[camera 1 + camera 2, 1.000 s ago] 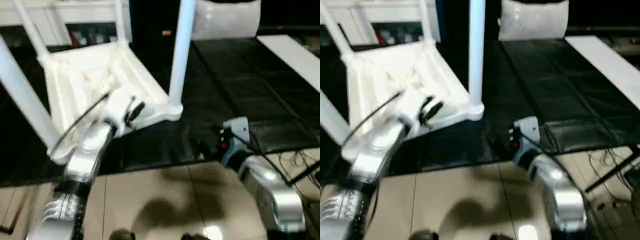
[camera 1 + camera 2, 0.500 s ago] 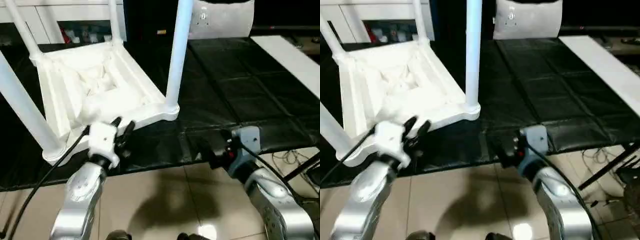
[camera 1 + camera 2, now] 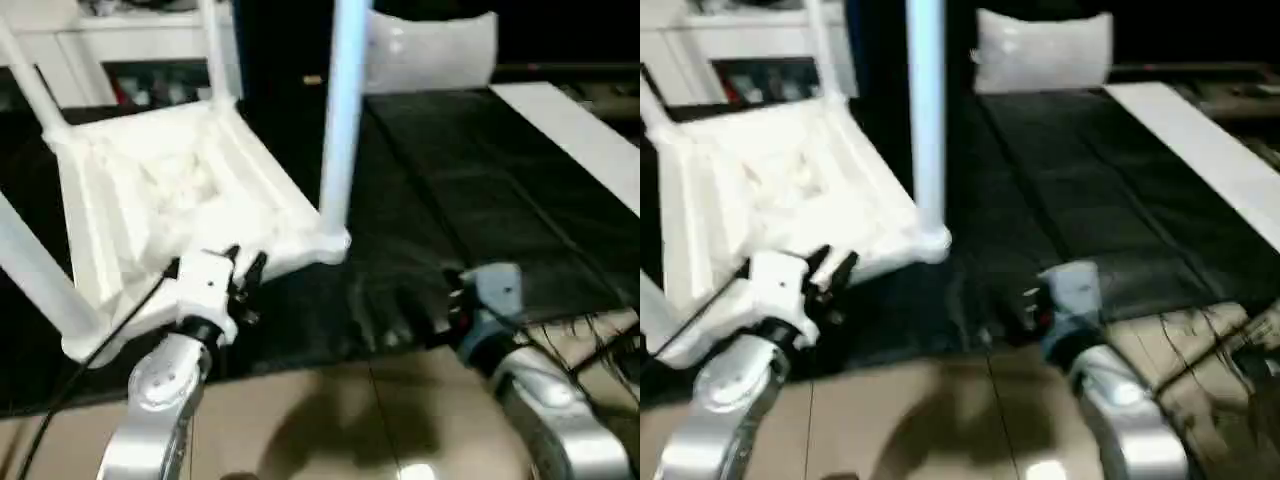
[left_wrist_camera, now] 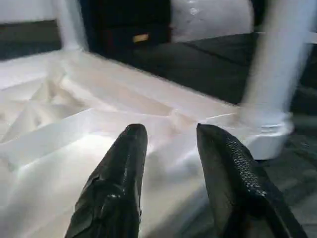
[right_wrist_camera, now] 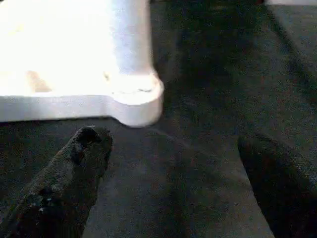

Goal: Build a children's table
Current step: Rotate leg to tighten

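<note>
Left eye view: upturned table, four legs standing

Children's table [image 3: 160,190]: lies upside down on the black mat [image 3: 480,170], ribbed underside up, close to the mat's front edge on the robot's left. Looks like hollow moulded plastic, so probably light, stiff and smooth. Unlikely to break, but apt to slide on the mat if pushed. Best taken by the rim of the top, or low on a leg [image 3: 345,110] close to its socket [image 5: 136,96]; higher up, likely to lever and wobble. Holds things only at the corners: round sockets, each with a tapering leg upright in it, four in all. Cannot judge how firmly seated.

Just over the near rim: left gripper [image 4: 173,130], fingers partly apart, nothing between them. Off to the right, over bare mat near the front corner socket: right gripper [image 5: 173,139], spread wide, empty.

Farther back: white cushion [image 3: 430,50] and cabinet [image 3: 110,40] with openings, contents too blurred to name.
</note>
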Controlling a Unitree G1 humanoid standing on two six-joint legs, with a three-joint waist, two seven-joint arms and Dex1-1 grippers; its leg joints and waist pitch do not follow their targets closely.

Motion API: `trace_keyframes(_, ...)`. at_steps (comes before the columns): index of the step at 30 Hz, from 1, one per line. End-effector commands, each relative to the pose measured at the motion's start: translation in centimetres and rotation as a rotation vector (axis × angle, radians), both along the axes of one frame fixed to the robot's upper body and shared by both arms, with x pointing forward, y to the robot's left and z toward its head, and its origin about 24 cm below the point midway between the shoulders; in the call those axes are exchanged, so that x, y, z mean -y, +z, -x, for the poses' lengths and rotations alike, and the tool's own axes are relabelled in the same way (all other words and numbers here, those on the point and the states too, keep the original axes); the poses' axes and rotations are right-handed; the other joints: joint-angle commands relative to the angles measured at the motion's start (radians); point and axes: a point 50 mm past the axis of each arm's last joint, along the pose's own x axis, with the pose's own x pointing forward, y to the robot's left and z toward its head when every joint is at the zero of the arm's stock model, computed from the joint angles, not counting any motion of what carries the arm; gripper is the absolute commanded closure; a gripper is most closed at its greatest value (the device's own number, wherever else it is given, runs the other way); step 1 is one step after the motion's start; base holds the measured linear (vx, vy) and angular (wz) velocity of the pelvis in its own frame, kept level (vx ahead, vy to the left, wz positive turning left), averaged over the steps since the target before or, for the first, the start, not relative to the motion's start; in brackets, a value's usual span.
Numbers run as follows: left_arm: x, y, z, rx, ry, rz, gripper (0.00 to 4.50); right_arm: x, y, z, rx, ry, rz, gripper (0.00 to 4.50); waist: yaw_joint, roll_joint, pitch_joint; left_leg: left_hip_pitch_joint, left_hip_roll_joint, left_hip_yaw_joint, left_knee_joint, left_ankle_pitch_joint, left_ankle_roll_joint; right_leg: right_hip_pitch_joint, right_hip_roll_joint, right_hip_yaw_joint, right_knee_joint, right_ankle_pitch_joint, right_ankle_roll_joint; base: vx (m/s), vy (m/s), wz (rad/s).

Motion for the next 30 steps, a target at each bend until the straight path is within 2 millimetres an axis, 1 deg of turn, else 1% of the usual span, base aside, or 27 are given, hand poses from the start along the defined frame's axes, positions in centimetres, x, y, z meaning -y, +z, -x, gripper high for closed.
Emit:
trace_keyframes(1, -0.1, 0.1, 0.1, -0.010, 0.006, -0.009, 2.63, 0.2, 0.6, -0.2, 0.036, -0.027, -0.016, 0.00, -0.024, 0.026, -0.064, 0.057, -0.028, -0.055, -0.055, 0.431, 0.462, 0.031, 0.030, -0.007, 0.006, -0.030, -0.065, 0.231, 0.029, 0.60)
trace_keyframes(2, -0.1, 0.1, 0.1, -0.011, 0.003, -0.008, 2.63, 0.3, 0.8, -0.2, 0.046, -0.037, -0.026, 0.00, -0.073, 0.025, -0.088, 0.245, 0.125, -0.170, -0.055, 0.622, 0.534, -0.158, 0.016, 0.039, 0.131, -0.189, -0.021, 0.279, -0.072, 0.41)
trace_keyframes(3, 0.0, 0.0, 0.1, -0.013, -0.004, -0.010, 2.63, 0.5, 1.1, -0.2, 0.073, -0.045, -0.033, 0.00, -0.053, 0.024, -0.072, 0.227, 0.154, -0.177, -0.055, 0.693, 0.542, -0.177, -0.006, 0.066, 0.162, -0.192, -0.005, 0.235, -0.163, 0.19)
trace_keyframes(4, 0.0, 0.0, 0.1, -0.016, -0.012, -0.012, 2.63, 0.8, 1.3, -0.3, 0.101, -0.055, -0.027, 0.00, -0.038, 0.015, -0.046, 0.176, 0.151, -0.127, -0.064, 0.658, 0.511, -0.208, -0.033, 0.110, 0.198, -0.109, 0.041, 0.235, -0.163, 0.19)
trace_keyframes(5, 0.1, 0.0, 0.1, -0.019, -0.021, -0.014, 2.63, 1.0, 1.3, -0.2, 0.097, -0.047, -0.042, 0.00, -0.053, -0.008, -0.059, 0.177, 0.150, -0.115, -0.077, 0.598, 0.495, -0.216, -0.049, 0.133, 0.192, -0.047, 0.047, 0.112, -0.125, 0.09)
trace_keyframes(6, 0.1, 0.0, 0.1, -0.023, -0.028, -0.019, 2.63, 1.2, 1.3, -0.1, 0.088, -0.036, -0.044, 0.00, -0.040, -0.057, -0.034, 0.103, -0.010, 0.006, -0.059, 0.203, 0.357, -0.150, -0.053, 0.189, 0.050, 0.102, -0.019, 0.093, -0.089, 0.06)
trace_keyframes(7, 0.1, 0.0, 0.1, -0.023, -0.032, -0.020, 2.63, 1.5, 1.2, -0.1, 0.086, -0.043, -0.015, 0.00, -0.022, -0.110, -0.045, 0.016, -0.101, 0.038, -0.001, 0.065, 0.299, -0.035, -0.057, 0.263, 0.006, -0.037, 0.016, 0.093, -0.089, 0.06)
trace_keyframes(8, 0.2, 0.0, 0.1, -0.026, -0.040, -0.021, 2.63, 1.7, 1.1, -0.1, 0.085, -0.061, -0.004, 0.00, 0.020, -0.079, -0.038, -0.025, -0.110, 0.029, 0.099, -0.057, 0.203, 0.036, -0.167, 0.350, -0.029, -0.146, -0.100, 0.147, -0.072, 0.00)
trace_keyframes(9, 0.2, -0.1, 0.1, -0.029, -0.045, -0.021, 2.63, 1.8, 1.1, -0.1, 0.083, -0.073, -0.001, 0.00, 0.017, -0.091, -0.027, -0.046, -0.090, 0.019, 0.123, -0.031, 0.148, 0.046, -0.164, 0.324, -0.022, -0.165, -0.127, 0.146, -0.043, -0.07)
trace_keyframes(10, 0.3, -0.1, 0.0, -0.035, -0.066, -0.019, 2.63, 2.1, 0.9, -0.2, 0.076, -0.085, 0.003, 0.00, 0.019, -0.088, -0.015, -0.057, -0.094, 0.020, 0.123, 0.041, 0.062, 0.045, -0.126, 0.277, -0.024, -0.141, -0.126, 0.146, -0.043, -0.07)
trace_keyframes(11, 0.3, -0.1, 0.0, -0.035, -0.067, -0.019, 2.63, 2.1, 0.9, -0.2, 0.076, -0.086, 0.003, 0.00, 0.018, -0.067, -0.002, -0.044, -0.075, 0.020, 0.090, 0.123, 0.031, 0.021, -0.138, 0.247, -0.051, -0.140, -0.175, 0.117, -0.027, -0.07)
trace_keyframes(12, 0.6, -0.2, -0.1, -0.049, -0.128, -0.017, 2.63, 2.4, 0.7, -0.1, 0.070, -0.088, -0.001, 0.00, 0.016, -0.040, 0.006, -0.049, -0.043, 0.019, 0.026, 0.212, 0.032, 0.002, -0.118, 0.203, -0.063, -0.187, -0.217, 0.107, 0.006, -0.05)
trace_keyframes(13, 0.6, -0.2, -0.1, -0.050, -0.143, -0.015, 2.45, 2.5, 0.6, -0.1, 0.069, -0.092, 0.006, 0.00, 0.017, -0.021, -0.002, -0.047, -0.023, 0.017, -0.020, 0.230, 0.044, 0.004, -0.105, 0.183, -0.060, -0.194, -0.217, 0.107, 0.006, -0.05)
trace_keyframes(14, 0.8, -0.1, -0.2, -0.051, -0.189, -0.007, 2.45, 2.6, 0.6, -0.2, 0.073, -0.087, 0.015, 0.00, 0.003, 0.026, -0.014, -0.019, 0.044, -0.017, -0.089, 0.152, 0.048, -0.020, -0.051, 0.145, -0.016, -0.096, -0.162, 0.103, 0.066, -0.07)
trace_keyframes(15, 0.9, 0.1, -0.4, -0.048, -0.238, 0.009, 2.45, 2.8, 0.6, -0.3, 0.075, -0.084, 0.035, 0.00, -0.023, 0.044, -0.048, 0.025, 0.099, -0.081, -0.072, 0.229, 0.140, -0.066, -0.015, 0.132, 0.082, 0.072, -0.124, 0.111, 0.087, 0.04)
trace_keyframes(16, 1.0, 0.3, -0.5, -0.045, -0.267, 0.020, 2.45, 3.0, 0.6, -0.4, 0.075, -0.082, 0.048, 0.00, -0.026, 0.034, -0.046, 0.039, 0.114, -0.090, -0.061, 0.284, 0.176, -0.093, -0.033, 0.151, 0.089, 0.107, -0.115, 0.111, 0.087, 0.04)
trace_keyframes(17, 1.0, 0.3, -0.5, -0.045, -0.267, 0.020, 2.36, 3.0, 0.6, -0.4, 0.075, -0.082, 0.048, 0.00, -0.033, 0.026, -0.077, 0.061, 0.110, -0.116, -0.020, 0.734, 0.241, -0.115, -0.061, 0.169, 0.103, 0.274, -0.079, 0.101, 0.061, 0.08)
trace_keyframes(18, 1.6, 0.4, -0.6, -0.078, -0.394, -0.010, 2.21, 3.0, 0.9, -0.6, 0.084, -0.034, 0.035, 0.00, -0.029, 0.014, -0.070, 0.059, 0.095, -0.115, -0.005, 0.948, 0.247, -0.135, -0.084, 0.202, 0.090, 0.309, -0.025, 0.051, 0.059, -0.02)
trace_keyframes(19, 1.8, 0.3, -0.6, -0.087, -0.426, -0.019, 2.12, 2.9, 1.1, -0.6, 0.087, -0.021, 0.029, 0.00, -0.026, 0.003, -0.067, 0.040, 0.076, -0.105, -0.005, 0.917, 0.242, -0.125, -0.093, 0.214, 0.083, 0.325, -0.004, 0.051, 0.059, -0.02)
trace_keyframes(20, 2.0, 0.3, -0.5, -0.097, -0.475, -0.041, 2.12, 2.9, 1.1, -0.7, 0.086, 0.000, 0.047, 0.00, -0.020, -0.015, -0.053, -0.036, 0.014, -0.045, -0.013, 0.692, 0.196, -0.073, -0.107, 0.218, 0.069, 0.428, 0.002, 0.000, 0.000, 0.00)
trace_keyframes(21, 2.3, 0.3, -0.5, -0.107, -0.506, -0.058, 2.12, 2.8, 1.1, -0.7, 0.071, 0.025, 0.051, 0.00, -0.015, -0.020, -0.061, -0.057, -0.005, -0.023, -0.021, 0.569, 0.171, -0.042, -0.099, 0.211, 0.077, 0.512, 0.014, 0.000, 0.000, 0.00)
trace_keyframes(22, 2.3, 0.3, -0.5, -0.113, -0.515, -0.062, 2.05, 2.8, 1.0, -0.7, 0.066, 0.033, 0.055, 0.00, -0.011, -0.022, -0.048, -0.058, 0.004, -0.007, -0.039, 0.289, 0.115, -0.041, -0.104, 0.208, 0.056, 0.515, 0.016, 0.000, 0.000, 0.00)
trace_keyframes(23, 2.8, -0.1, -0.8, -0.185, -0.566, -0.105, 2.05, 2.4, 0.8, -0.7, 0.027, 0.105, 0.082, 0.00, -0.016, -0.009, -0.040, -0.051, 0.019, -0.011, -0.064, 0.132, 0.068, -0.030, -0.099, 0.193, 0.050, 0.413, -0.023, 0.000, 0.000, 0.00)
trace_keyframes(24, 2.8, -0.1, -0.9, -0.193, -0.569, -0.112, 1.90, 2.4, 0.8, -0.7, 0.023, 0.114, 0.082, 0.00, -0.019, -0.005, -0.036, -0.038, 0.031, -0.017, -0.071, 0.064, 0.057, -0.039, -0.091, 0.190, 0.045, 0.337, -0.049, -0.068, -0.002, 0.02)
trace_keyframes(26, 2.5, -0.9, -1.5, -0.277, -0.578, -0.193, 1.90, 1.6, 1.0, -0.6, 0.042, 0.216, 0.126, 0.00, -0.035, 0.006, -0.023, -0.026, 0.055, -0.025, -0.097, -0.130, 0.050, -0.048, -0.093, 0.192, 0.032, 0.079, -0.180, -0.074, 0.000, 0.02)
trace_keyframes(27, 2.3, -1.2, -1.7, -0.301, -0.579, -0.217, 1.90, 1.4, 1.0, -0.6, 0.039, 0.241, 0.126, 0.00, -0.037, 0.002, -0.015, -0.027, 0.051, -0.016, -0.102, -0.197, 0.040, -0.048, -0.100, 0.198, 0.017, -0.041, -0.218, -0.076, 0.003, 0.00)
trace_keyframes(30, 1.9, -1.5, -2.0, -0.349, -0.593, -0.245, 1.90, 1.3, 1.0, -0.6, 0.029, 0.268, 0.111, 0.00, -0.030, 0.002, -0.015, -0.027, 0.052, 0.008, -0.099, -0.200, 0.008, -0.054, -0.110, 0.208, 0.000, -0.227, -0.232, -0.067, 0.004, -0.02)
